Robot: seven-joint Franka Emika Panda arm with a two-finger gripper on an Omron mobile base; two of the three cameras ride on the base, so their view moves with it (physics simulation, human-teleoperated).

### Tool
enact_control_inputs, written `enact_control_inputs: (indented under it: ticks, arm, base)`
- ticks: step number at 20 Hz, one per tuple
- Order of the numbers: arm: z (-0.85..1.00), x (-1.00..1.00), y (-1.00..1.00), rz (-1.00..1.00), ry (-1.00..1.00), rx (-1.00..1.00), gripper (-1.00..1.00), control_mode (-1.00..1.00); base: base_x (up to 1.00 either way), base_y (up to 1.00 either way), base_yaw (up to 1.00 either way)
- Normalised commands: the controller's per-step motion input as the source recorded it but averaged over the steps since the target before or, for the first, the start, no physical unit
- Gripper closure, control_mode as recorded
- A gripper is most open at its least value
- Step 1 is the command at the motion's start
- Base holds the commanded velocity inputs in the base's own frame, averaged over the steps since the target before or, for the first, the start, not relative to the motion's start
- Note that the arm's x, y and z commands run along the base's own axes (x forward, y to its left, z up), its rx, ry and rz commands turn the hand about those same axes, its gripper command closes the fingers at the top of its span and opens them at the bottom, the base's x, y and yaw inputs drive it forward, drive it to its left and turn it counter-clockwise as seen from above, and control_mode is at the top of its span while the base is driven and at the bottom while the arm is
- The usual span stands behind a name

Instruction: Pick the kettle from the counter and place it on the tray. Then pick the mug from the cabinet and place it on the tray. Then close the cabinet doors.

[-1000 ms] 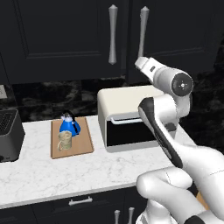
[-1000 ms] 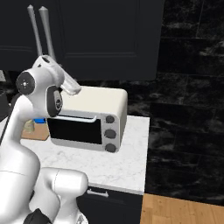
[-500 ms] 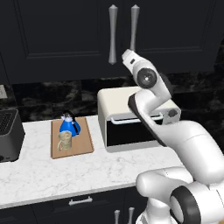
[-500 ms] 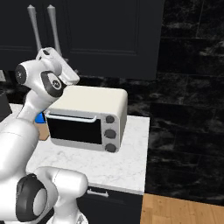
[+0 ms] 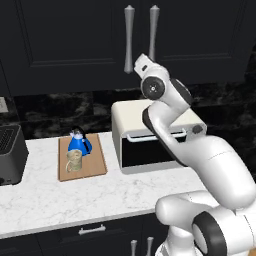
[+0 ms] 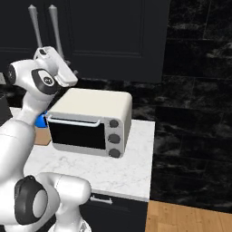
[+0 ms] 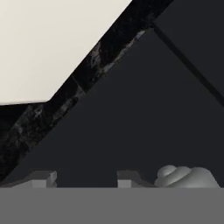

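Gripper [image 7: 87,177] raised above the toaster oven [image 5: 155,132], close against the black cabinet doors [image 5: 65,40]; fingertips [image 7: 43,178] stand apart with a gap between them, holding nothing. A rounded grey handle foot [image 7: 186,176] sits just beside the right fingertip. Hand camera faces the door panel, with a strip of black stone backsplash [image 7: 87,74] and the oven's pale top below it.

Both doors closed, their two silver bar handles [image 5: 129,37] side by side above the oven. Oven stands on the white marble counter [image 5: 75,195], against the backsplash.

Left of the oven: wooden tray [image 5: 82,159] flat on the counter. Blue kettle [image 5: 79,143] upright on the tray's back half; tan mug [image 5: 74,161] upright just in front of it, nearly touching. Dark appliance [image 5: 10,155] further left of the tray.
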Motion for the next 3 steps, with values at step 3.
enact_control_inputs:
  ticks: [3]
  arm:
    - [-0.05,0.0,-0.34,-0.05,0.01,0.0,-1.0,-1.0]
  base:
    - [0.0,0.0,0.0]
